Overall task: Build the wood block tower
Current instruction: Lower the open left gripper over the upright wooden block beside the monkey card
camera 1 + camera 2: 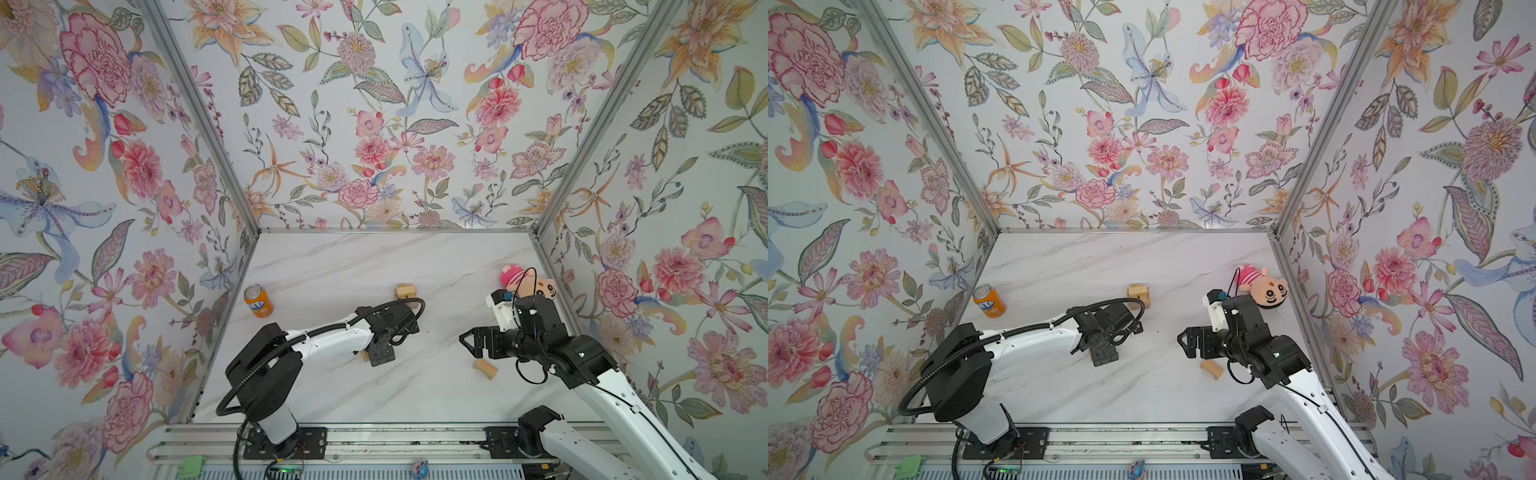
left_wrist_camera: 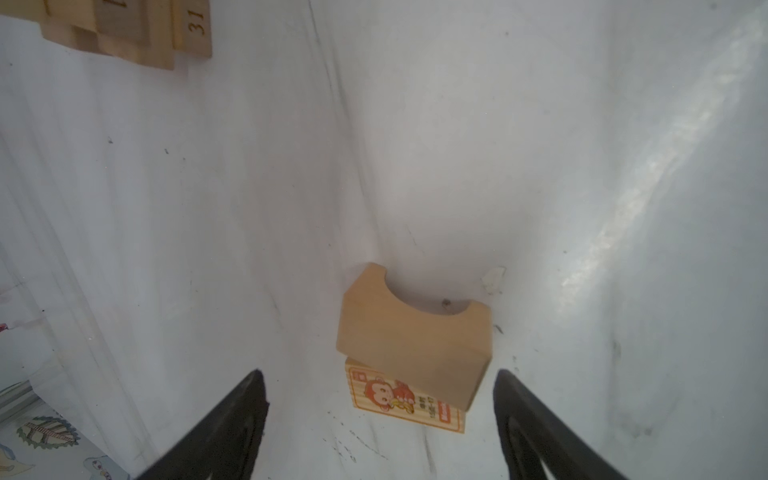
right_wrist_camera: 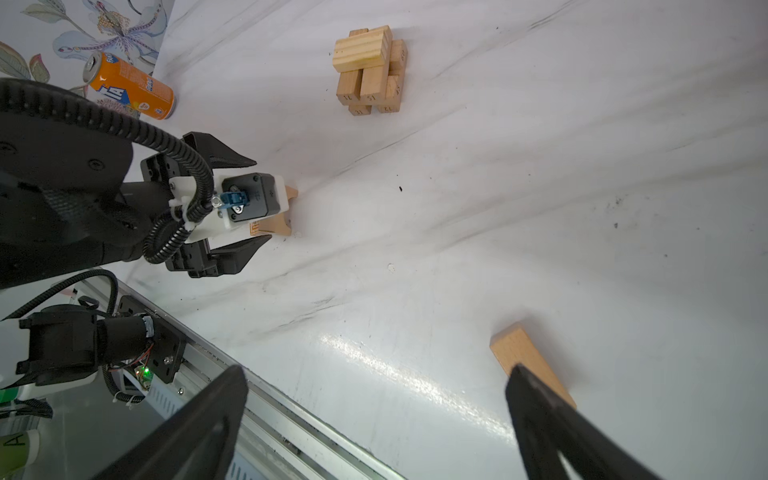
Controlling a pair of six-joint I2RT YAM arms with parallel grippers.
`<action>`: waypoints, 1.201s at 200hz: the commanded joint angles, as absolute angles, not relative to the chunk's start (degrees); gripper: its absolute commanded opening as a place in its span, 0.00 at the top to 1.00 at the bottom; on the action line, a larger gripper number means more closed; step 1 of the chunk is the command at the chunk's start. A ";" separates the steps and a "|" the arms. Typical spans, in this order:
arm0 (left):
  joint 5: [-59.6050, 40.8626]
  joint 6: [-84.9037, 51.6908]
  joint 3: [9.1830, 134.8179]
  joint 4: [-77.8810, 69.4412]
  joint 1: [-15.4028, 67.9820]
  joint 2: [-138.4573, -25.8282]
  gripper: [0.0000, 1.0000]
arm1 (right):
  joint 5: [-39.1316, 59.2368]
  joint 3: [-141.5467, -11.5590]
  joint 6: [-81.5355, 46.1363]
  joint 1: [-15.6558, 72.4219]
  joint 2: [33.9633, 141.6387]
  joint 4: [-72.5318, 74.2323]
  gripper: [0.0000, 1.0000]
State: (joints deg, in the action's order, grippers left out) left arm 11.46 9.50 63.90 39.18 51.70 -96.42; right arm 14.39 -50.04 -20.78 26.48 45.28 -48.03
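Left jaws: wide apart, empty; arched block [image 2: 411, 332] atop printed block [image 2: 399, 399] lies between tips, slightly ahead, length roughly jaw to jaw. Tower [image 3: 370, 70] beyond, mid-counter. Right jaws: spread wide, empty, plain block [image 3: 528, 357] beside one tip

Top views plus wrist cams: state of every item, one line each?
tower, standing, crossed layers
curved block, resting on the printed block
printed block, flat, partly covered
loose block, lying on table
soda can, upright
plush doll, lying down
left tool, open, either side of curved block
right tool, open, empty
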 commanded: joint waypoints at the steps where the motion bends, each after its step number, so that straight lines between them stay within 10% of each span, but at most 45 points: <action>1: 14.64 -2.29 68.81 42.18 51.50 -97.18 0.19 | 14.22 -49.57 -21.68 26.14 43.48 -48.77 0.01; 102: 14.85 -58.33 58.91 34.49 54.89 -85.90 0.31 | 10.91 -46.56 -24.57 27.03 37.82 -48.78 0.01; 240: 16.10 -61.70 56.80 33.90 54.01 -94.19 0.45 | 8.77 -45.46 -25.36 29.90 39.76 -46.71 0.01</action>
State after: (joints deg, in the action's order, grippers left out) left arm 15.44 -61.54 57.12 34.17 54.76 -93.36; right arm 9.54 -46.30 -24.73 29.30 39.16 -47.97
